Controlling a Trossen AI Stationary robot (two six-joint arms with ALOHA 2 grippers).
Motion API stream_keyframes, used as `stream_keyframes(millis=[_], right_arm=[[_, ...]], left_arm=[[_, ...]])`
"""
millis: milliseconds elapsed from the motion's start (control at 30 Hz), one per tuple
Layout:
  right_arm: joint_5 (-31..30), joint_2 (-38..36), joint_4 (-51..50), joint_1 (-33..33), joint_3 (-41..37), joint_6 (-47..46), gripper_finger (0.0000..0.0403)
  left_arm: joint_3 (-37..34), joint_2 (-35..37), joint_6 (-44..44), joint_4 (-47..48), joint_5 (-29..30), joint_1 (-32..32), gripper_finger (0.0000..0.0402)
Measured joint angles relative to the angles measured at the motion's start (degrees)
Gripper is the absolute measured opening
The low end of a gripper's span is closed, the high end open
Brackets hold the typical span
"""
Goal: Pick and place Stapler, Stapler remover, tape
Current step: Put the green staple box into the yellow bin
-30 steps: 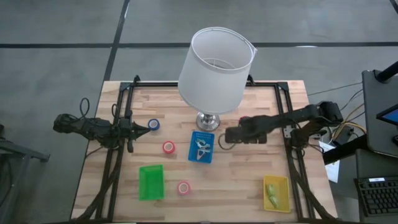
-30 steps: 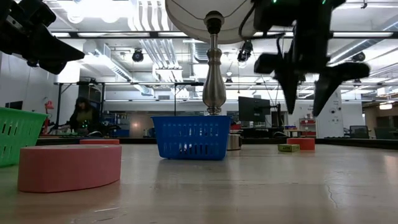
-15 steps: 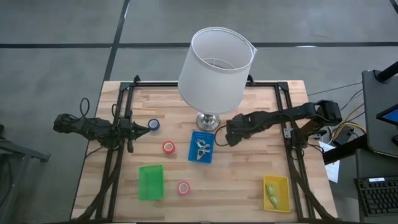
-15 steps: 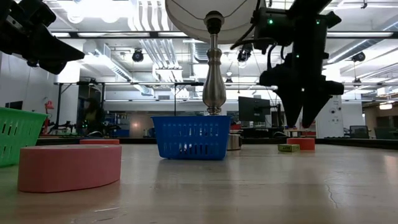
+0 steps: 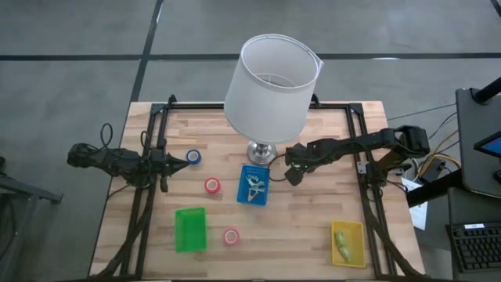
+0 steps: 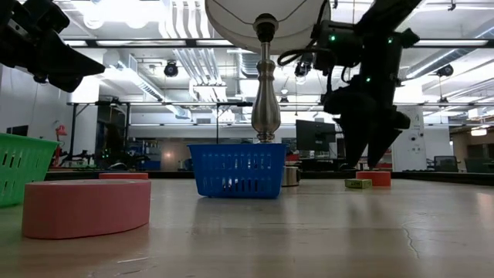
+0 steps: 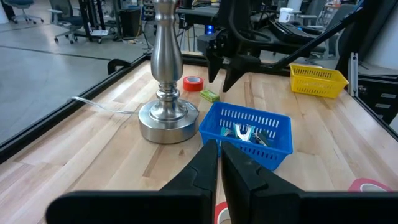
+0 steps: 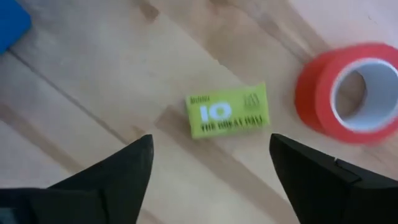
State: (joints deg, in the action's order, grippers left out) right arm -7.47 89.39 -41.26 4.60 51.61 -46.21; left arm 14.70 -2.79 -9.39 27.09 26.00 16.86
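Note:
My right gripper (image 5: 288, 178) (image 6: 363, 162) hangs open, pointing down, just right of the lamp base and the blue bin (image 5: 253, 186). Below its fingers (image 8: 210, 142) a small green box (image 8: 227, 117) and a red tape roll (image 8: 348, 93) lie flat on the wood. Two more red rolls (image 5: 212, 186) (image 5: 231, 236) and a blue roll (image 5: 193, 157) also lie flat. My left gripper (image 5: 186, 159) (image 7: 219, 152) waits shut at the left, beside the blue roll. Pale metal pieces (image 7: 249, 132) lie in the blue bin. No stapler can be told apart.
A tall lamp stands at the table's far middle, with its base (image 5: 262, 153) close to my right gripper and its white shade (image 5: 270, 86) overhead. A green bin (image 5: 190, 229) sits near left. A yellow bin (image 5: 347, 243) with yellow-green pieces sits near right. Black rails run along both sides.
My right gripper has moved a little toward the lamp base and the blue bin, has turned about its wrist and has come down closer to the table. My left arm and all the rolls and bins have stayed put.

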Motion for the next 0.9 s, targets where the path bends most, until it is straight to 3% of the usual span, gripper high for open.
stream_keyframes(millis=[300,900], right_arm=[[0.2,2.9,3.3,2.6,-1.3,5.0,0.0334],[1.9,8.5,5.9,3.8,-1.2,11.0,0.0315]], left_arm=[[0.0,0.0,0.0,0.0,0.0,0.0,0.0023],[0.0,0.0,0.0,0.0,0.0,0.0,0.0023]])
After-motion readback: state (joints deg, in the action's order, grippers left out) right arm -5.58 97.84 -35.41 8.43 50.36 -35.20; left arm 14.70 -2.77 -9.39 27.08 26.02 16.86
